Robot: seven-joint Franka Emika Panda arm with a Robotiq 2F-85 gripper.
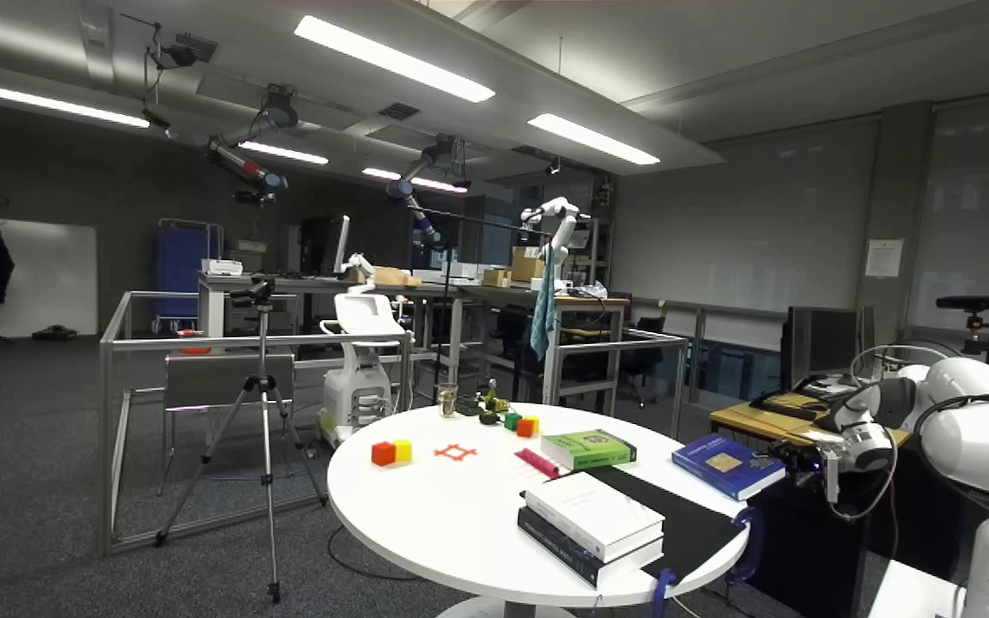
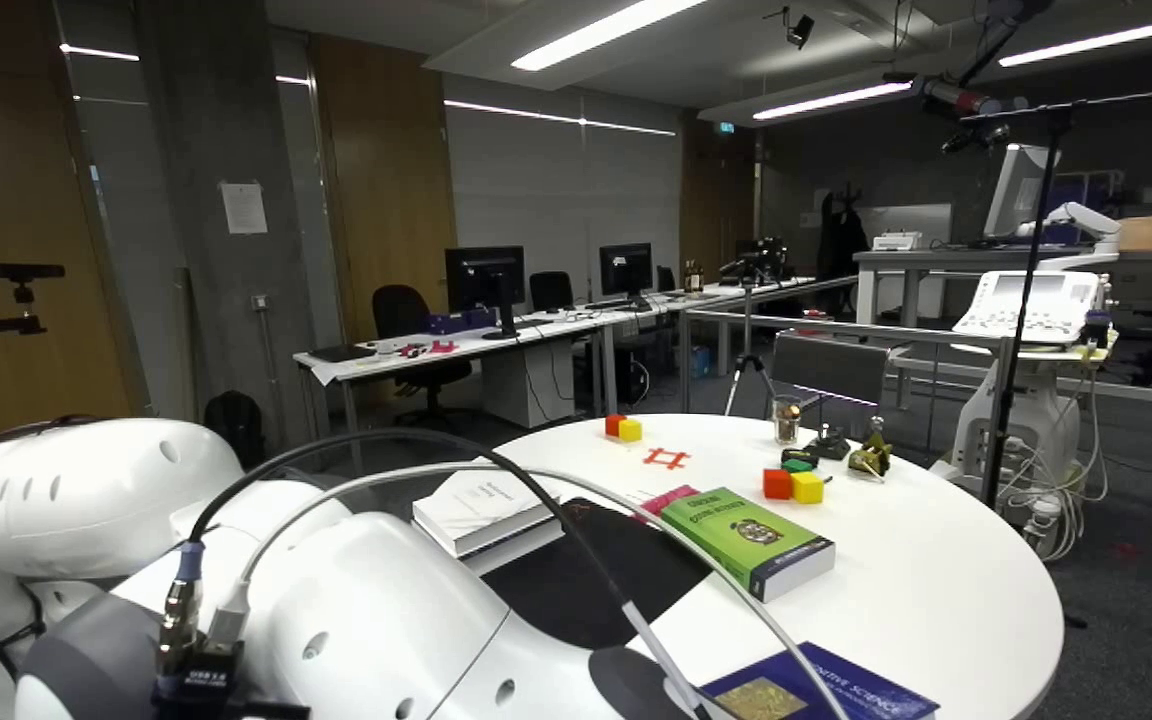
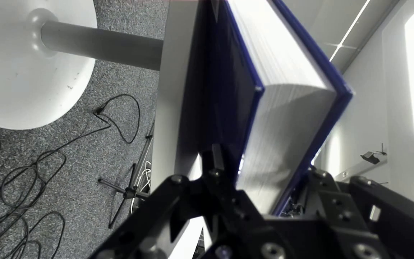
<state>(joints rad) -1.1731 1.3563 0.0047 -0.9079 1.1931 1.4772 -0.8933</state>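
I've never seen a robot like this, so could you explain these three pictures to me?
The machine is a jointed white robot arm; its hand is a black two-fingered gripper. Two pictures come from cameras standing outside the robot; the third, lying sideways, comes from a camera on its wrist. On the round white table lie a thick green book, a white book stacked on a dark one, a flat black sheet, and a small red cube beside a yellow one, among other things. The gripper is closed on a thick blue hardcover book, at the table's edge.
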